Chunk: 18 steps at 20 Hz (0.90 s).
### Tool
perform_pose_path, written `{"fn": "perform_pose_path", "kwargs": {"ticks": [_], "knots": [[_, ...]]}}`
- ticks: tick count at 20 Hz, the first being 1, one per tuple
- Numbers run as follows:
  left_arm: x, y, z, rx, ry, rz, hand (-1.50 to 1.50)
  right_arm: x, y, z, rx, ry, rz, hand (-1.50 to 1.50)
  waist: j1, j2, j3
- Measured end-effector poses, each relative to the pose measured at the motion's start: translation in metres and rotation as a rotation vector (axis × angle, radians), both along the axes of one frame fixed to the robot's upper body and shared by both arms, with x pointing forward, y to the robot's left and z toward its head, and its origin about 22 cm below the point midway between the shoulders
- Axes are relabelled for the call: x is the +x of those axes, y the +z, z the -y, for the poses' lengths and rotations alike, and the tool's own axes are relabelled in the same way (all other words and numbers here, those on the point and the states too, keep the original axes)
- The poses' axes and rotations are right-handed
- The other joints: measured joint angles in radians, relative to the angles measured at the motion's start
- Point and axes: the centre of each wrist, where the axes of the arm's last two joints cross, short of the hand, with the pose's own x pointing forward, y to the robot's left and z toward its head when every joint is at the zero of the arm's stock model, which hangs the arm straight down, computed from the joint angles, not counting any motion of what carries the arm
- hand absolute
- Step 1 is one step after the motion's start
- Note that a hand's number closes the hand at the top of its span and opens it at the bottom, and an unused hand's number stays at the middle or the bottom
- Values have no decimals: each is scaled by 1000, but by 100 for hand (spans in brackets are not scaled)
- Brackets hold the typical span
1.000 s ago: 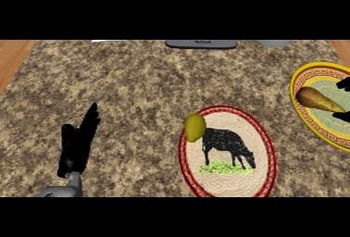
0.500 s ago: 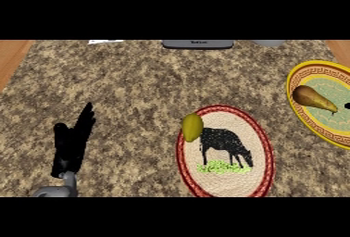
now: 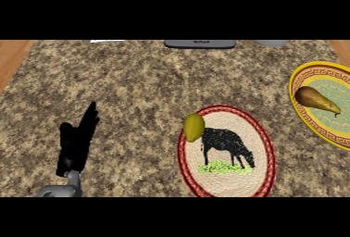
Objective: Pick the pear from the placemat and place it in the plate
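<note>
Right hand gone from view, pear (image 3: 315, 99) lying in plate (image 3: 321, 68) at right edge of surface (image 3: 137, 78); left hand (image 3: 74, 143) wide, resting.

Brown pear (image 3: 315, 99) lies on its side in the yellow plate (image 3: 298, 83), beside the placemat (image 3: 254, 135).

Bare speckled stone counter (image 3: 137, 83) spans the middle and far-left corner. Blocking: black left hand (image 3: 71, 148) upright by the near-left corner, yellow-green fruit (image 3: 194, 127) on the round woven placemat (image 3: 229, 184), yellow patterned plate (image 3: 295, 88) at the right edge.
</note>
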Motion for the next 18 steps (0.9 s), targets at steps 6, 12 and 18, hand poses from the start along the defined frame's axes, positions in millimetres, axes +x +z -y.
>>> {"fn": "perform_pose_path", "kwargs": {"ticks": [6,12,18], "knots": [[6,3,-4,-2,-2,3,0,-2,-8,-2,-4,2,16,-150,4,1,0],[4,4,-9,1,-5,-3,0,-4,-23,-9,-28,-15,6,-150,4,0,0],[4,3,2,2,-8,-3,0,-6,-29,-11,-65,-50,-14,-150,7,2,0]]}}
